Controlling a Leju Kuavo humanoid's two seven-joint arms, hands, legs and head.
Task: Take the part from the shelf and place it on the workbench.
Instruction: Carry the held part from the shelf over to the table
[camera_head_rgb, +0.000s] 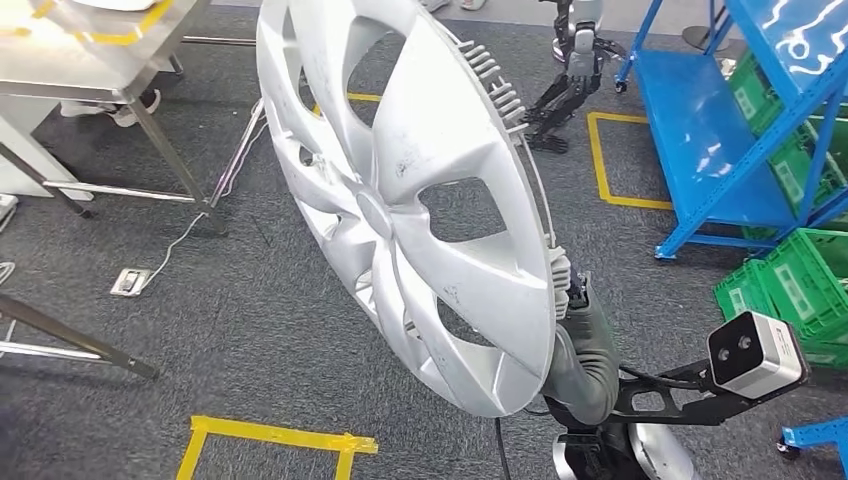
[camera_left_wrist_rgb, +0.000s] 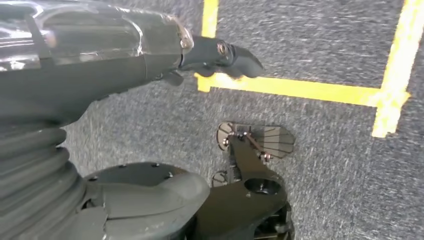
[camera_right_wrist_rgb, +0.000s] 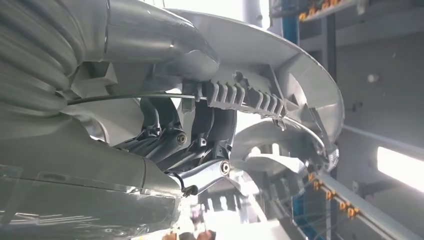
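Silver plastic rim is what my right hand (camera_right_wrist_rgb: 192, 150) has: fingers (camera_right_wrist_rgb: 210, 125) hooked over the edge of the wheel cover (camera_head_rgb: 410, 190), right at the ribbed clips and the wire retaining ring (camera_right_wrist_rgb: 130, 97) on its back. From there the cover stands up nearly on edge in front of me, tilted, filling most of the head view; it's off the blue shelf (camera_head_rgb: 720, 130), which sits well apart on my right. Judgement: light, thin moulded shell, stiff enough across the spokes but flexy at the rim, smooth painted face likely slippery. One-edge hold means a long lever, so expect it to swing or twist in the grip; clips look snappable if squeezed. Better hold is rim plus a spoke opening, or a second hand on the far edge. My left hand (camera_left_wrist_rgb: 220, 55) hangs low over grey carpet and yellow floor tape (camera_left_wrist_rgb: 300, 90), fingers curled in, holding nothing. Steel counter (camera_head_rgb: 90, 60) is up at the left, well apart from the cover, so the carry is not yet done.
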